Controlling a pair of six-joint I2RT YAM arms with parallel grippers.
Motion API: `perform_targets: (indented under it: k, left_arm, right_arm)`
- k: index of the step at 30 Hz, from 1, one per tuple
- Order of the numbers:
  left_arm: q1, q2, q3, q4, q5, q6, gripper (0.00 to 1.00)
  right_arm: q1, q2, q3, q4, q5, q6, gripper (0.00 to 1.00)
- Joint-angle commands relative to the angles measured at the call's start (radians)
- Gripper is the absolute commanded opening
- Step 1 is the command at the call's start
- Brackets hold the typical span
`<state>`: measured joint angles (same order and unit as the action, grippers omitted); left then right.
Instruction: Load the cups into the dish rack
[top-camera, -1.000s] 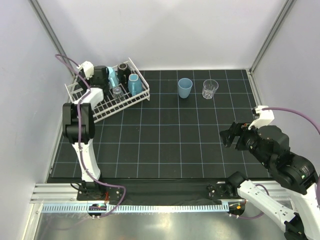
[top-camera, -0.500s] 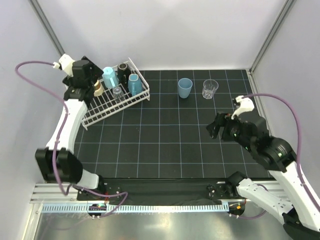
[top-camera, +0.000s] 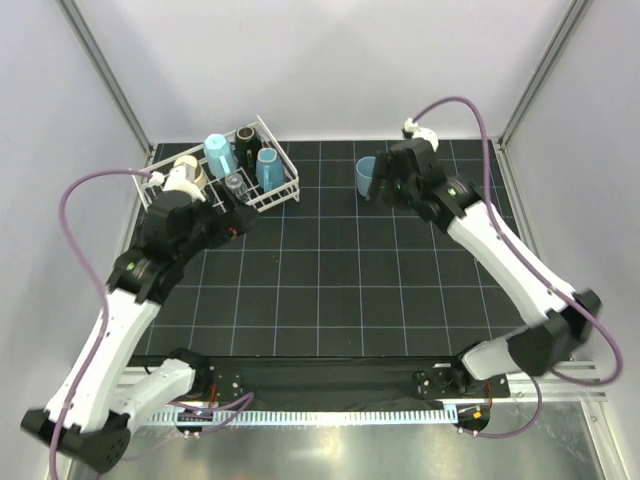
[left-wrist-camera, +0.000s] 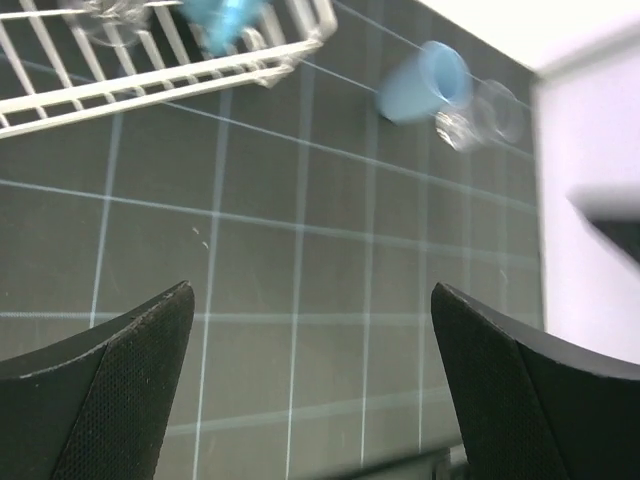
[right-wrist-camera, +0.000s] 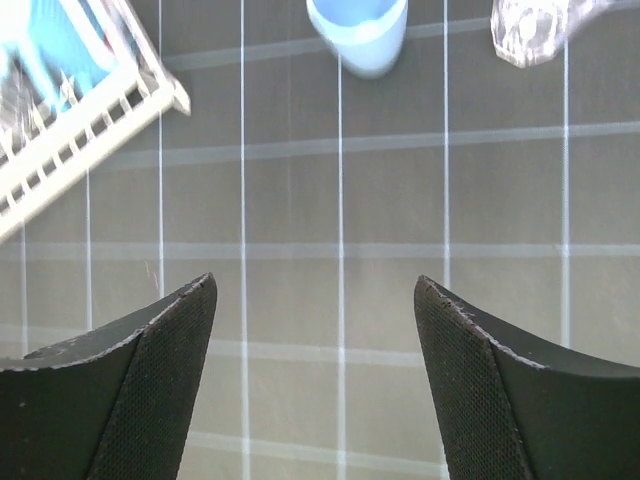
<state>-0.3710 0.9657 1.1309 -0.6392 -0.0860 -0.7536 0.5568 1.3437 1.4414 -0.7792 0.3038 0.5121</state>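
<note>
The white wire dish rack (top-camera: 281, 190) stands at the far left and holds two light blue mugs (top-camera: 217, 154), a black mug (top-camera: 245, 134), a clear glass (top-camera: 235, 183) and a brown cup (top-camera: 190, 170). The light blue tumbler (top-camera: 366, 172) stands on the mat at the far middle. It also shows in the right wrist view (right-wrist-camera: 358, 30) beside the second clear glass (right-wrist-camera: 530, 25). My right gripper (top-camera: 382, 186) is open and empty, hovering just in front of the tumbler. My left gripper (top-camera: 236, 223) is open and empty, just in front of the rack.
The black gridded mat (top-camera: 330, 290) covers the table. White walls stand on the left, back and right, with metal posts at the far corners. The left wrist view shows the rack's edge (left-wrist-camera: 150, 85), the tumbler (left-wrist-camera: 425, 80) and the glass (left-wrist-camera: 480, 115).
My left arm has pulled back from over the rack to its near side. My right arm has swung from the near right out to the far middle, over the tumbler and the glass.
</note>
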Motion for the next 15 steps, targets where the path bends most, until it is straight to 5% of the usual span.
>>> perform_targets:
  k: [1, 9, 15]
  left_arm:
    - [-0.002, -0.139, 0.064, -0.098, 0.173, 0.112, 0.96]
    - [-0.002, -0.301, 0.155, -0.287, 0.204, 0.221, 0.99]
    - [-0.002, -0.363, 0.178, -0.350, 0.152, 0.240, 1.00]
  right_arm:
    - [-0.055, 0.147, 0.143, 0.081, 0.038, 0.063, 0.80]
    - [-0.179, 0.498, 0.411, 0.043, 0.001, 0.311, 0.69]
    - [-0.201, 0.699, 0.583, -0.005, 0.044, 0.290, 0.68]
